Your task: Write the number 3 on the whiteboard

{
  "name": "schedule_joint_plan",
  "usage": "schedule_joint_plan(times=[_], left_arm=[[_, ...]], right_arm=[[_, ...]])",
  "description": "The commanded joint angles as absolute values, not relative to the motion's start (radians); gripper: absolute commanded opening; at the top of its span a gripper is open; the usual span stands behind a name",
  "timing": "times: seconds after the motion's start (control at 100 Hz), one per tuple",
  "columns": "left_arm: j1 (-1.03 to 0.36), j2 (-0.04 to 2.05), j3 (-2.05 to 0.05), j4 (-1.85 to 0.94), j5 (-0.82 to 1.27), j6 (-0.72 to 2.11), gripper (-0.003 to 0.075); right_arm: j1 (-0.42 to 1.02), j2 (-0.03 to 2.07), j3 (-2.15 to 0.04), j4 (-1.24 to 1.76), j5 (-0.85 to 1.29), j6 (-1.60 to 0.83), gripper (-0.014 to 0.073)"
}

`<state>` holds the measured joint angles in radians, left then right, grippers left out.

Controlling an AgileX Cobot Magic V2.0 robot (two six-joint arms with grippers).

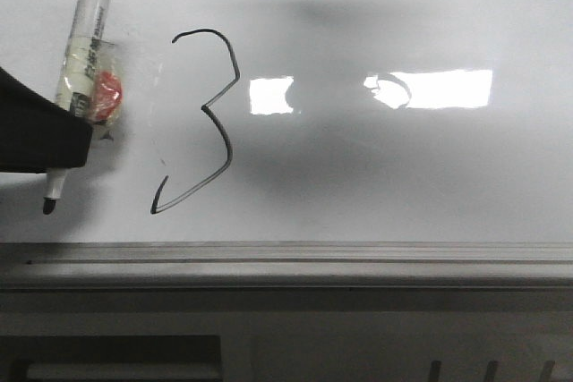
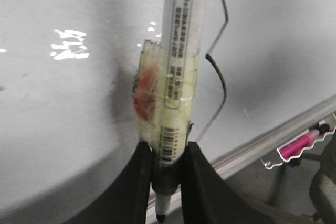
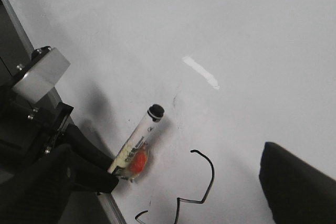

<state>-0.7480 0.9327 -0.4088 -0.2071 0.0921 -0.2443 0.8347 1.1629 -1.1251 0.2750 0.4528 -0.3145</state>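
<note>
Whiteboard (image 1: 403, 167) spread flat, metal edge strip nearest robot. Number 3 (image 1: 210, 123) drawn complete, left of bright reflections. Left gripper (image 2: 168, 177) seen clamped on marker (image 2: 178, 72), tip beside figure's hooked tail, contact with board not discernible. Right gripper (image 3: 296, 182) only partly shown; finger state cannot be told. Risk judged: stray stroke across figure if tip is dragged sideways before being lifted.

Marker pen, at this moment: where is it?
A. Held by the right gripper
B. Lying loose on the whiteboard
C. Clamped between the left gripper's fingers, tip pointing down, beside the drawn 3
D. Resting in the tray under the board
C. The left wrist view shows the marker pen squeezed between the left gripper fingers, and the front view shows its tip just left of the number 3 on the whiteboard.
</note>
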Motion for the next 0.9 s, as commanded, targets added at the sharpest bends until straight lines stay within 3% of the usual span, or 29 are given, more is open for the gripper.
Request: schedule_joint_plan(times=[0.0,0.61,0.89], left_arm=[[-0.717,0.93,-0.443,-0.267,0.033,-0.254,-0.002],[-0.655,0.99,-0.443,-0.337,0.0,-0.254,-0.0013],[-0.655,0.99,-0.443,-0.337,0.006,-0.254,0.0256]], right_arm=[[0.828,1.136,-1.155,0.273,0.377,-0.313,0.0645],[0.828,1.136,-1.155,0.273,0.377,-0.313,0.0645],[0.828,1.136,-1.155,0.273,0.379,-0.313,0.0645]])
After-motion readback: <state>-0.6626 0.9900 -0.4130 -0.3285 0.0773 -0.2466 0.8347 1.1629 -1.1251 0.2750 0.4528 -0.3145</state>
